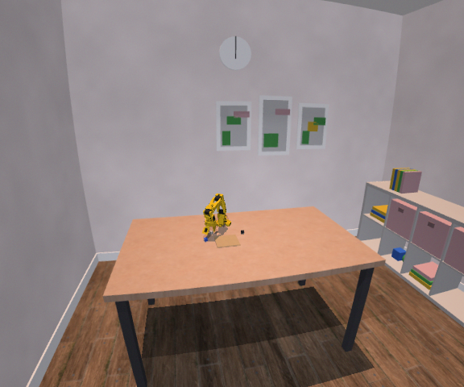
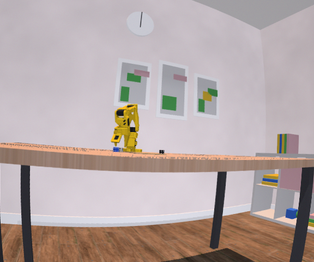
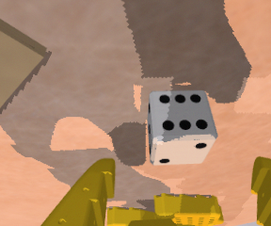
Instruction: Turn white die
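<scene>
Six pips are shown on the top face of the white die (image 3: 181,127), which lies on the bare surface (image 3: 262,38) just ahead of the claw (image 3: 186,191), between the lines of its two prongs and off the mat (image 3: 7,66), whose corner is seen ahead and to the left. The claw is partly open and nothing is held. The descent should be kept centred so that opposite side faces are clamped squarely. The black die's (image 1: 242,230) number cannot be read here.

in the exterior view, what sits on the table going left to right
blue die → arm → black die
</scene>
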{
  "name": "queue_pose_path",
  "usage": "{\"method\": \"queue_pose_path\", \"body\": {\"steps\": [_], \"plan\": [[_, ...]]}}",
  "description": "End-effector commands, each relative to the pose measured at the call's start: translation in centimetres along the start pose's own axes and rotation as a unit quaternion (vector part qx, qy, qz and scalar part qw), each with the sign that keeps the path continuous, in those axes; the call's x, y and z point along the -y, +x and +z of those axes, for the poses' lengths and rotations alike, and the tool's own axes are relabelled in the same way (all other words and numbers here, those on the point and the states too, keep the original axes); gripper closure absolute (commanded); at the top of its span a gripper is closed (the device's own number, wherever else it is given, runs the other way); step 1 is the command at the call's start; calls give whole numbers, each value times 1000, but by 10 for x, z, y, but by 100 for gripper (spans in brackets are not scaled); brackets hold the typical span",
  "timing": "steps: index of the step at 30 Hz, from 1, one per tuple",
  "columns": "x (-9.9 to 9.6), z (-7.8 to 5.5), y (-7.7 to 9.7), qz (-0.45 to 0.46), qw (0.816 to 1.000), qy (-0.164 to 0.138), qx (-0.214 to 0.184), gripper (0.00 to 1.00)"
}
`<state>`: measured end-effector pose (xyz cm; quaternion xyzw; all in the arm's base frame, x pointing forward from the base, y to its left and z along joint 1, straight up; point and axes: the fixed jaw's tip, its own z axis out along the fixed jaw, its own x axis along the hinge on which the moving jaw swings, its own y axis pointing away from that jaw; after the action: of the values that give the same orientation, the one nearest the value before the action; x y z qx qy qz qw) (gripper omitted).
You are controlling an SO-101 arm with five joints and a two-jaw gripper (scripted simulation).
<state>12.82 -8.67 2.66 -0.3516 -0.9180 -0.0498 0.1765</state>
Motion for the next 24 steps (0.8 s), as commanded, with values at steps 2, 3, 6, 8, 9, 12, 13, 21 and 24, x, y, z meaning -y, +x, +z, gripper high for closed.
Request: {"method": "queue_pose_path", "body": {"steps": [2,3,6,8,9,12,13,21,24], "plan": [[-1,-2,-6,0,1000,-2,24,72],[-1,-1,-6,0,1000,-2,23,72],[-1,2,-8,0,1000,-2,22,72],[-1,2,-8,0,1000,-2,22,72],[-1,3,-8,0,1000,-2,22,72],[-1,5,-9,0,1000,-2,21,72],[-2,6,-9,0,1000,-2,21,72],[-2,8,-10,0,1000,-2,20,72],[-2,8,-10,0,1000,-2,20,72]]}}
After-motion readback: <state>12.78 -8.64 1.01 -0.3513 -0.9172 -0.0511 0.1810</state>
